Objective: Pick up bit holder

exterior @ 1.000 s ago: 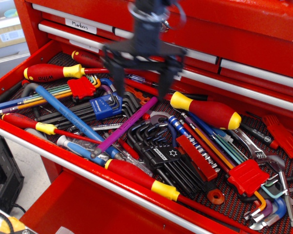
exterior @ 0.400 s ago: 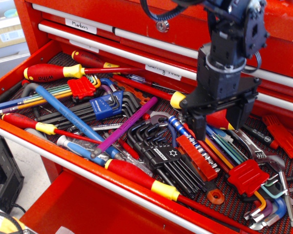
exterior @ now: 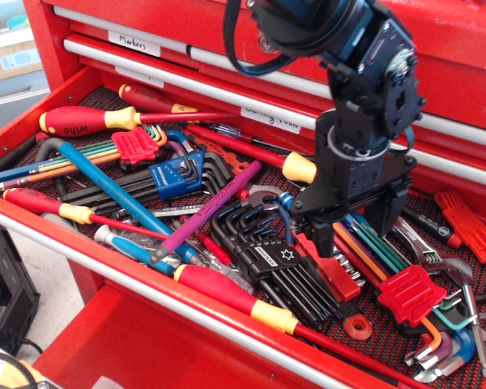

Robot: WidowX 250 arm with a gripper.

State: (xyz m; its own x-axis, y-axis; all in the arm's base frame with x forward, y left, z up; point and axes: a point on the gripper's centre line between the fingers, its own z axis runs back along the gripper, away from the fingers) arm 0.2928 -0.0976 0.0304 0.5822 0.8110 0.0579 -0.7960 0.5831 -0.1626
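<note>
Inside the red tool drawer, the gripper has descended, jaws spread, straddling the bit holder, ready to grasp.

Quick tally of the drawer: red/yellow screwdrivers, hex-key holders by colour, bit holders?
Red/yellow screwdrivers: 5
Red hex-key holders: 2
Blue hex-key holder: 1
Black hex-key holder: 1
Bit holder: 1
Total: 10
</note>
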